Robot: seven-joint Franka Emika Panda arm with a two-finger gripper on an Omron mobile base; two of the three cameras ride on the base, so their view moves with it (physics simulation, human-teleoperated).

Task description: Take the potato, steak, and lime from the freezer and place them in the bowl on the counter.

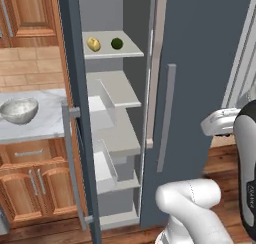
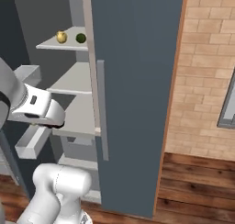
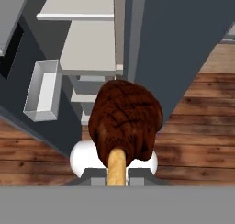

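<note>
Gripper (image 3: 117, 175) is clamped on the steak (image 3: 125, 120), and I see the hand pointing down at the wood floor (image 3: 193, 140) beside the freezer (image 1: 200, 63). Potato (image 1: 93, 43) and lime (image 1: 116, 43) sit on its top shelf (image 1: 125, 52).

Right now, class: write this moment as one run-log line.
gripper: shut on steak | potato, lime: on freezer shelf | bowl: on counter

A home kitchen: open freezer (image 1: 200, 63), marble counter (image 1: 35, 128) over wooden cabinets (image 1: 30, 183), brick wall (image 2: 206, 81).
</note>
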